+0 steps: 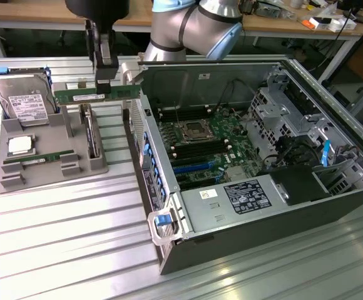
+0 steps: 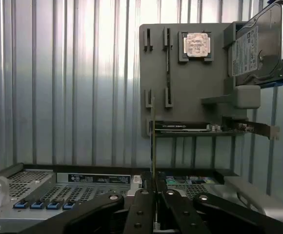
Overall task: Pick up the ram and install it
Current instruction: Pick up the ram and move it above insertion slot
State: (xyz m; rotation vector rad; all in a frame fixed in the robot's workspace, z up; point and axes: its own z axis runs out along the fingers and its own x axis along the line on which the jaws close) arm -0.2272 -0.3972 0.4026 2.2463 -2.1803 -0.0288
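Step in hand: transfer. Pick is done, install isn't.

- tool (image 1: 105, 82): pinched narrow on the ram (image 1: 75, 95), gripping its top edge near mid-length. The stick hangs level, long edge down, clear of everything.
- The ram sits just outside the case (image 1: 188, 78), on the exterior view's left. One end reaches to about the case's side wall, and none of it is over the board yet.
- Below it, beside the case on that same side, is the grey tray (image 1: 50, 178) on the table (image 1: 62, 250). It holds a second green stick (image 1: 34, 159), the square processor chip (image 1: 20, 145) and the hard drive (image 1: 25, 100), which stands at the tray's end farthest from the exterior camera.
- Inside the case, the motherboard (image 1: 206, 147) lies flat on the floor. Long dark slots (image 1: 197, 152) flank the processor socket (image 1: 191, 130), and they look empty from here.

My read on what the next move calls for:
- Carry the ram over the case wall with clearance.
- Line its length up with one slot (the notch side can't be judged from these views).
- Bring it down square, then press evenly.

Risks: a tilted stick jams or seats at one end only. Slot latch positions are too small to tell.
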